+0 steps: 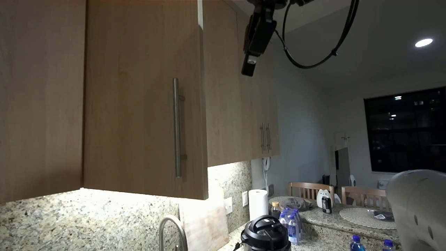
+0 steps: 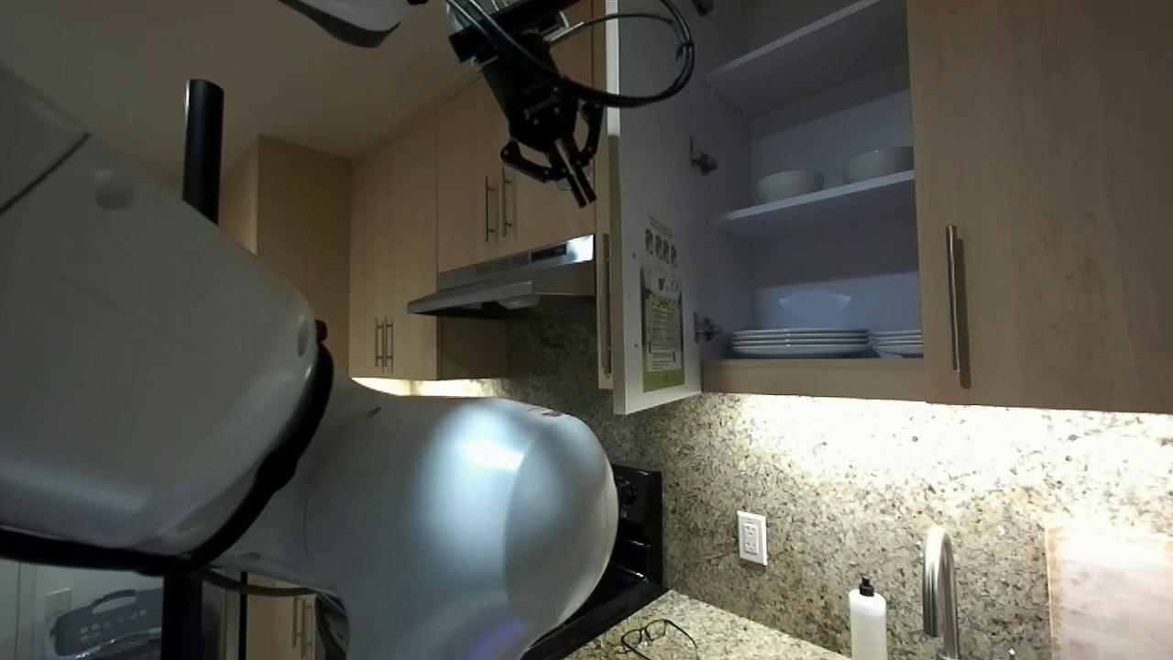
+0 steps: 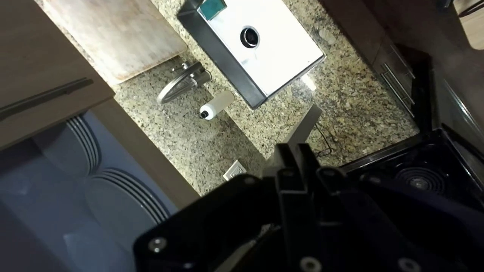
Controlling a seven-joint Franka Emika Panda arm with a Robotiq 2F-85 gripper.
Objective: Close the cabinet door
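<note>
The cabinet door stands open. In an exterior view I see its wood-grain outer face [image 1: 139,104], with a vertical metal bar handle [image 1: 177,127] near the free edge. In an exterior view its pale inner face [image 2: 655,275] shows, carrying a printed sheet. My black gripper points downward, high up and just off the door's free edge, in both exterior views [image 1: 248,69] [image 2: 579,188]. In the wrist view my gripper's fingertips [image 3: 293,144] are almost together, with a thin gap and nothing held. The grey strip of the door [image 3: 304,124] shows behind them. I cannot tell whether they touch it.
The opened cabinet holds plates [image 2: 797,344] and bowls [image 2: 788,186]. A closed door [image 2: 1054,202] adjoins it on the right. A range hood [image 2: 513,275] is at the left. Below are a faucet [image 2: 937,587], soap bottle [image 2: 866,623] and stove [image 3: 419,181].
</note>
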